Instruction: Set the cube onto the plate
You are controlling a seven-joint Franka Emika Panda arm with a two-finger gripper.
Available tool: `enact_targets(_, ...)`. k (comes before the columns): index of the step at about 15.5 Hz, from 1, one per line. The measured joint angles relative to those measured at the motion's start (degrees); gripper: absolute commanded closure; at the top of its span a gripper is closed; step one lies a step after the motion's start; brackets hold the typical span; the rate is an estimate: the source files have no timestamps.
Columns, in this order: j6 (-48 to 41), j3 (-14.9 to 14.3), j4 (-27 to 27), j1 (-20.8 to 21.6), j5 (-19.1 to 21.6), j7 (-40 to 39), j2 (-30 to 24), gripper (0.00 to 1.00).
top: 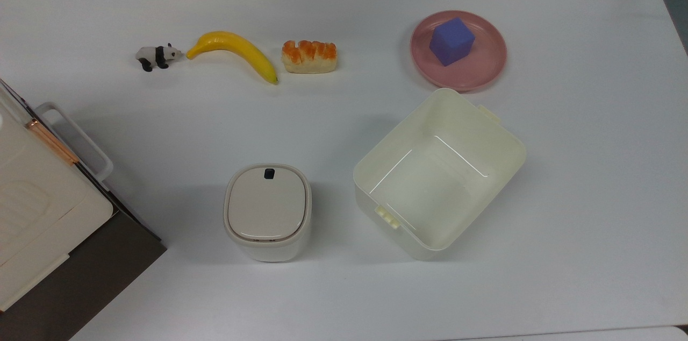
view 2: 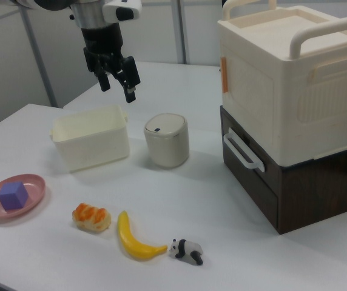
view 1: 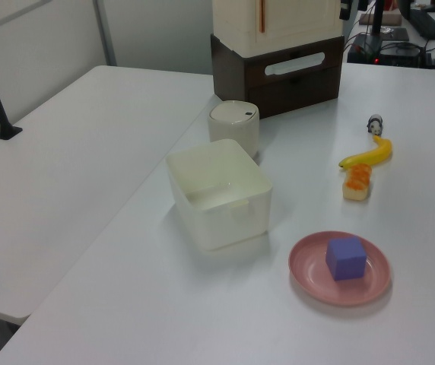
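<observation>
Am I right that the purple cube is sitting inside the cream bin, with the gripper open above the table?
Not quite: the cube sits on the pink plate, as the top view shows; the cream bin holds nothing. The gripper is indeed open above the table.
</observation>
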Motion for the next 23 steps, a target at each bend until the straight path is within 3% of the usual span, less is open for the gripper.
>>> enact_targets(10, 0.4, 0.0, 1.7, -0.3, -0.5, 1.7, 1.6, 0.00)
enact_targets(14, -1.2, 0.0, 1.8, -1.2, -0.5, -2.2, 1.6, 0.00)
enact_targets(23, -2.9, 1.3, 1.8, -1.0, -0.6, -2.3, 1.7, 0.00)
